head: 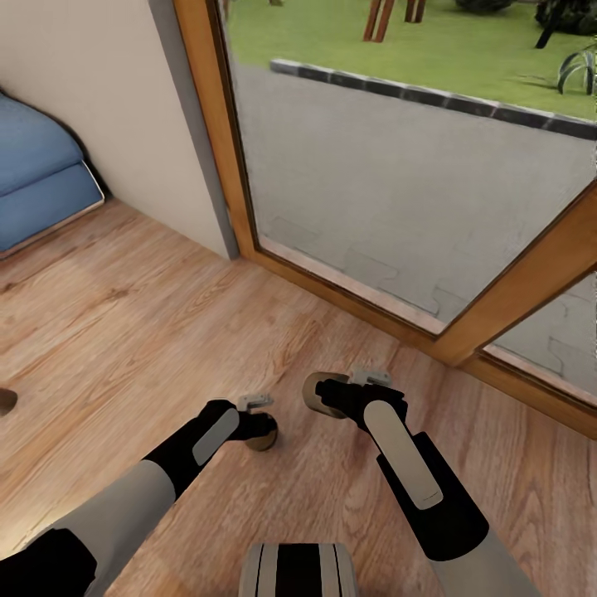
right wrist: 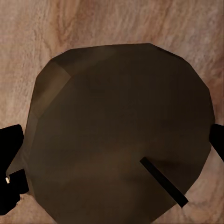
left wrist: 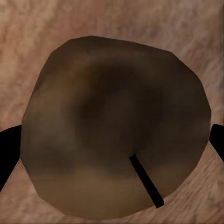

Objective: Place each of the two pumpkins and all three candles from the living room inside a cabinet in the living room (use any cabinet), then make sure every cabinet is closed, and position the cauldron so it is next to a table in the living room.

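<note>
Each pincer, left pincer [head: 264, 429] and right pincer [head: 325, 396], holds a candle [left wrist: 114, 126] by its round sides. The other candle [right wrist: 121, 128] looks the same: probably light, stiff and smooth, so a mid-body grip suits.

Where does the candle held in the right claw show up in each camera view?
Head view: the right claw's candle sits lower centre, just left of the right claw, above the wood floor.
Right wrist view: the same candle spans the middle, wick end facing the camera.
Left wrist view: a different candle.
Shared landmark: the wood floor.
</note>
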